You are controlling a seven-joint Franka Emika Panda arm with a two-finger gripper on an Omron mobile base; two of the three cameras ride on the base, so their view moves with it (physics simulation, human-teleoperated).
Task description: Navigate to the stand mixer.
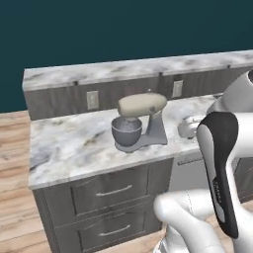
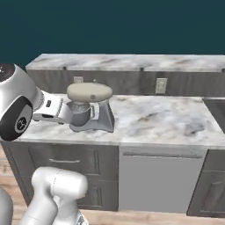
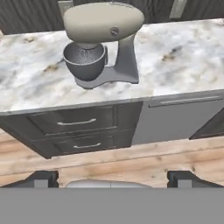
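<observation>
From the left base view we see the mixer standing on the marble counter, in front of the raised back ledge, above the drawers; our arm rises at the lower right.

From the right base view the mixer sits at the counter's left part, partly behind our arm.

In the hand view the mixer stands ahead at upper centre, well apart from the claw, whose tips are spread wide, holding nothing, over the wood floor.

Marble counter over drawers
</observation>
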